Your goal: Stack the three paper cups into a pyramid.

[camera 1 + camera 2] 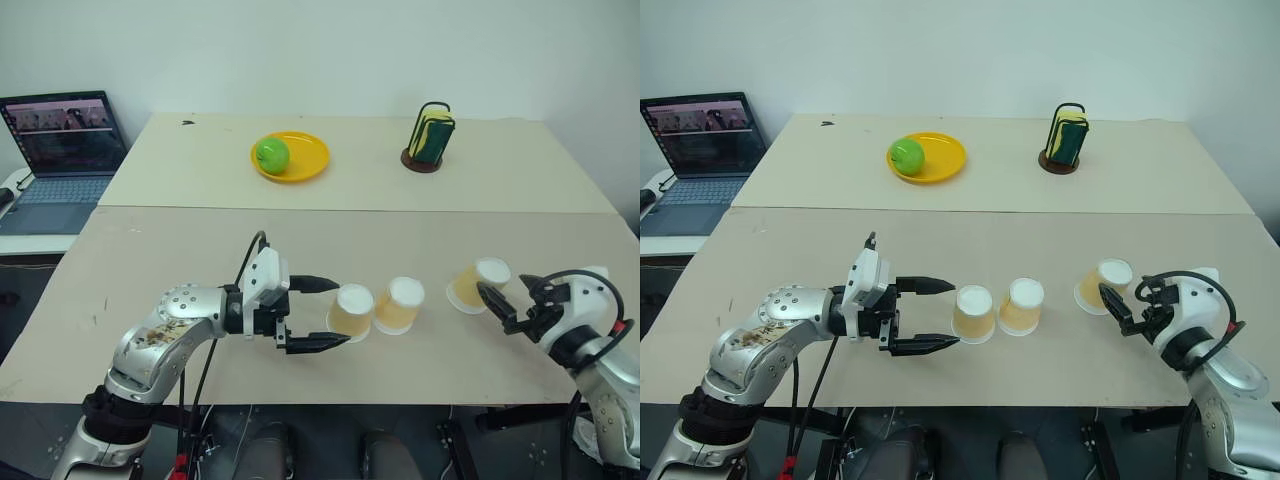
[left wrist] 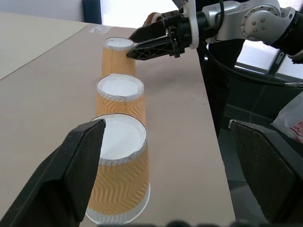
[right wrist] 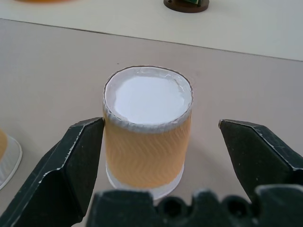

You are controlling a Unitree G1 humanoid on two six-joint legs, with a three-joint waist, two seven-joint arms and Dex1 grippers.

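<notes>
Head views: three paper cups sit upside down in a row near the front edge of the table [image 1: 150, 330], left cup [image 1: 351, 311] and middle cup [image 1: 399, 305] just beside each other, right cup [image 1: 478, 285] apart and tilted looking; left gripper [image 1: 330, 313] hangs released beside the left cup, right gripper [image 1: 500, 309] released just before the right cup, nothing stacked yet. Left wrist view: the cups line up away from wide-open fingers [image 2: 71, 170], nearest cup [image 2: 120, 172] not gripped. Right wrist view: one cup [image 3: 147, 130] stands between spread fingers [image 3: 71, 165], untouched; these look light, thin and crushable, so I'd pinch gently at mid-wall across the ribbed sides.
</notes>
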